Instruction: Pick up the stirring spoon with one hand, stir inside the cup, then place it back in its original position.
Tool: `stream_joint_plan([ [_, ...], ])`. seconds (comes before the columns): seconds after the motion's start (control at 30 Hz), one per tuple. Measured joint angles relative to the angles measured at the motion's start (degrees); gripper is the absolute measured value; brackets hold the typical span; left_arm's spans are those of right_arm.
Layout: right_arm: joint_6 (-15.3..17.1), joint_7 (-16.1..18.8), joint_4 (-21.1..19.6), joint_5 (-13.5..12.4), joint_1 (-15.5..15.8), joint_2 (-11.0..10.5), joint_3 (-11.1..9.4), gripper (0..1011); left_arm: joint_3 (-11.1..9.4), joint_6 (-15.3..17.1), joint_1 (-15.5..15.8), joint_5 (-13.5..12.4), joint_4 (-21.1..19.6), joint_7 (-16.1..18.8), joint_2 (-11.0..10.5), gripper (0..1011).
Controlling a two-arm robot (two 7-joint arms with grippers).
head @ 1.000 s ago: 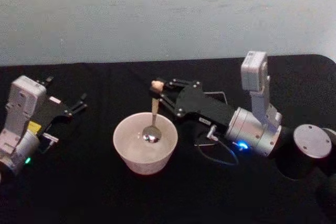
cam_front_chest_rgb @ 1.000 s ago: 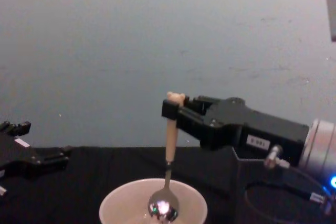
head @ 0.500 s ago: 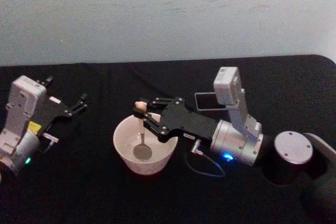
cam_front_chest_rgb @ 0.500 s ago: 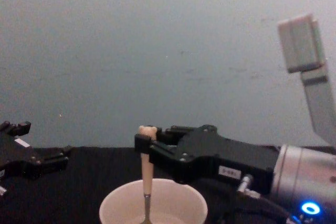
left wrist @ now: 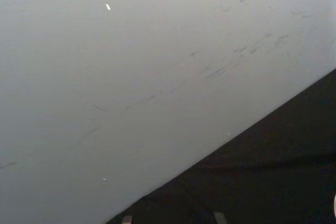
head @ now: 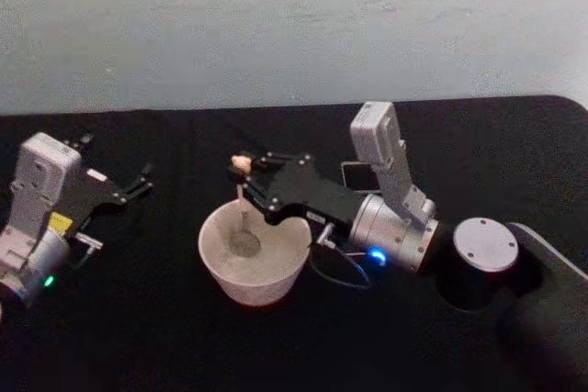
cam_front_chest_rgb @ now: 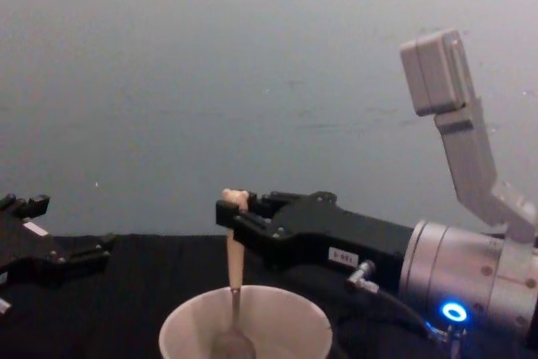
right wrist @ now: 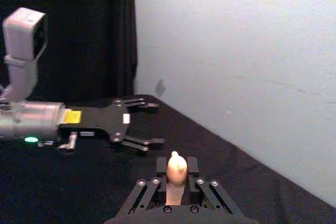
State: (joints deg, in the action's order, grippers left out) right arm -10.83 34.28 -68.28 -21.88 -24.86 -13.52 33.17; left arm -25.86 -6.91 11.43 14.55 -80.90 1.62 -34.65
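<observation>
Currently right gripper [head: 246, 173] fingers [right wrist: 161, 166] pinch stirring spoon [head: 241, 197], bowl inside cup [head: 254, 287].

Flat black cloth-covered table [head: 138, 337] spans the foreground. Plain pale grey wall [head: 276, 25] rises behind its far edge, bearing faint dark scuff marks [left wrist: 226, 69].

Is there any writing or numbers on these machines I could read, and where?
Nothing here is legible.
White sticker on the right gripper: blurred, unreadable.
Yellow sticker on the left gripper: too small to read.
White tag on the left gripper: too small to read.
</observation>
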Motion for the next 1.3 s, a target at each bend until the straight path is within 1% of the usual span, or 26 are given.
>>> stream_joint_plan([
  [0.13, -0.02, -0.64, 0.30, 0.30, -0.14, 0.04, -0.87, 214, 0.00, 0.00, 0.00, 0.00, 0.00, 0.00, 0.00, 1001],
  [0.23, 0.06, -0.99, -0.14, 0.44, 0.08, -0.44, -1.66, 214, 0.00, 0.00, 0.00, 0.00, 0.00, 0.00, 0.00, 1001],
  [0.47, 0.94, -1.08, -3.28, 0.37, 1.90, -2.58, -3.12, 214, 0.00, 0.00, 0.00, 0.00, 0.00, 0.00, 0.00, 1001],
  [0.57, 1.77, -0.56, -5.50, -0.31, 3.16, -3.98, -3.75, 214, 0.00, 0.00, 0.00, 0.00, 0.00, 0.00, 0.00, 1001],
  [0.67, 2.35, -0.04, -7.03, -0.88, 4.12, -4.92, -3.94, 214, 0.00, 0.00, 0.00, 0.00, 0.00, 0.00, 0.00, 1001],
  [0.7, 2.72, 0.44, -8.02, -1.27, 4.75, -5.51, -3.94, 214, 0.00, 0.00, 0.00, 0.00, 0.00, 0.00, 0.00, 1002],
  [0.8, 3.10, 1.02, -9.09, -1.73, 5.42, -6.18, -3.86, 214, 0.00, 0.00, 0.00, 0.00, 0.00, 0.00, 0.00, 1001],
  [0.93, 3.68, 2.23, -10.40, -2.47, 6.35, -6.85, -2.90, 214, 0.00, 0.00, 0.00, 0.00, 0.00, 0.00, 0.00, 1001],
  [1.07, 3.81, 2.82, -10.55, -2.70, 6.46, -6.78, -1.96, 214, 0.00, 0.00, 0.00, 0.00, 0.00, 0.00, 0.00, 1001],
  [1.3, 3.92, 3.54, -9.69, -3.11, 5.75, -5.86, -0.43, 214, 0.00, 0.00, 0.00, 0.00, 0.00, 0.00, 0.00, 1001],
])
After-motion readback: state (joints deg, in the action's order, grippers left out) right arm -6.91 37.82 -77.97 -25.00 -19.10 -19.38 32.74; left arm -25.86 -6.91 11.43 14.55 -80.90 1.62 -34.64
